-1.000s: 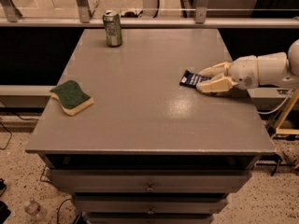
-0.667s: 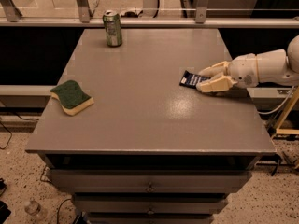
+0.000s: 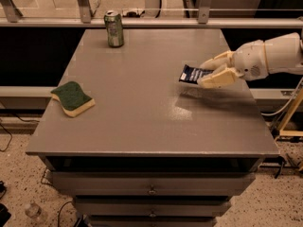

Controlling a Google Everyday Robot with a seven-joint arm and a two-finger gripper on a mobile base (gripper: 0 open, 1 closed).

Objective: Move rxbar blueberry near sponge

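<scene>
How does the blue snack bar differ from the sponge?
The rxbar blueberry is dark navy with white lettering; the sponge is green on pale yellow. The bar is thin and straight-edged, the sponge thicker and wavy-edged. The bar sits gripped in the end effector at the table's right; the sponge lies free at the left. Both are roughly rectangular.

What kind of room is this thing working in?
Likely a test lab: a grey drawer table, staged sponge and soda can, and the claw gripping the rxbar blueberry above the table's right side.
</scene>
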